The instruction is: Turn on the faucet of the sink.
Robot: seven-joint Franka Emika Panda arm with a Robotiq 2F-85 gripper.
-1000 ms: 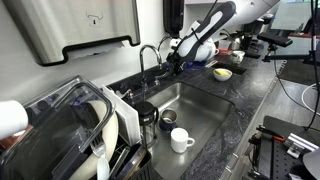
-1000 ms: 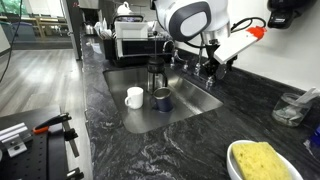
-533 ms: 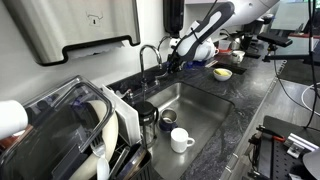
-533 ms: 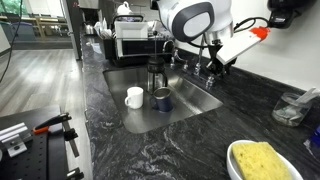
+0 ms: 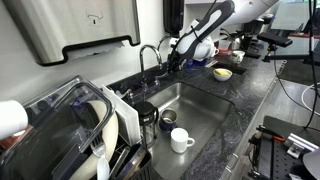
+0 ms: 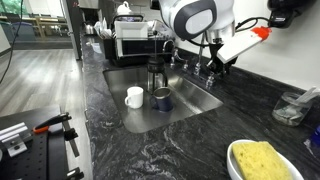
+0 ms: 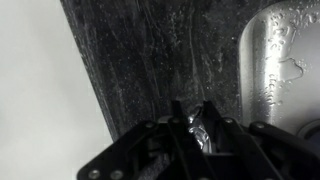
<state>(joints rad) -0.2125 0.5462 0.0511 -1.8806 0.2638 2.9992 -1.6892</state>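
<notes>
Fingers (image 7: 213, 118) of the black Robotiq gripper (image 7: 197, 122) close in from both sides on a small shiny lever handle (image 7: 199, 132) in the wrist view, pinching it just above the dark speckled stone countertop (image 7: 150, 60). In an exterior view the tall slim chrome gooseneck faucet (image 5: 142, 62) stands at the back rim of the deep rectangular stainless steel sink (image 5: 205, 105), with the gripper just beside its base. A white ceramic mug (image 5: 181, 140) and a dark metal cup (image 5: 167, 118) sit apart inside the basin.

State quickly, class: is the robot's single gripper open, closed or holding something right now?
Gripper: closed on the small shiny chrome lever handle of the tall chrome gooseneck faucet.
</notes>
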